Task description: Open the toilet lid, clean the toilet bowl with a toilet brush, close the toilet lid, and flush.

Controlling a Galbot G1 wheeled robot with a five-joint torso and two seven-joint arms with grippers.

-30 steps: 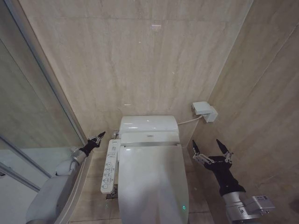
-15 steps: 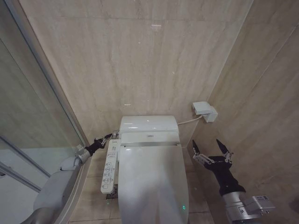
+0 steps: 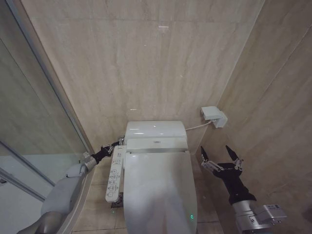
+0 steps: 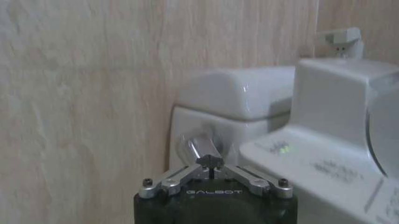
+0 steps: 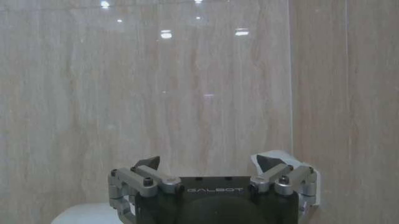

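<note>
The toilet lid (image 3: pixel 158 190) lies shut, glossy white, hiding the toilet bowl. The toilet brush is out of view. My left gripper (image 3: pixel 118 143) is shut with nothing in it, at the left side of the white tank (image 3: pixel 155 129). In the left wrist view its closed tips (image 4: pixel 210 163) sit right at the chrome flush lever (image 4: pixel 197 148) on the tank's side; I cannot tell whether they touch it. My right gripper (image 3: pixel 220 158) hangs open to the right of the toilet, facing the wall (image 5: pixel 208 162).
A white control panel (image 3: pixel 114 175) runs along the toilet's left side, just below the left gripper. A white box (image 3: pixel 213 116) with a cable is on the back wall at the right. A glass shower screen (image 3: pixel 34 112) stands at the left. Tiled walls close in behind and at the right.
My left gripper has moved right, from beside the shower screen up to the tank's side at the flush lever. The right arm has stayed where it was.
</note>
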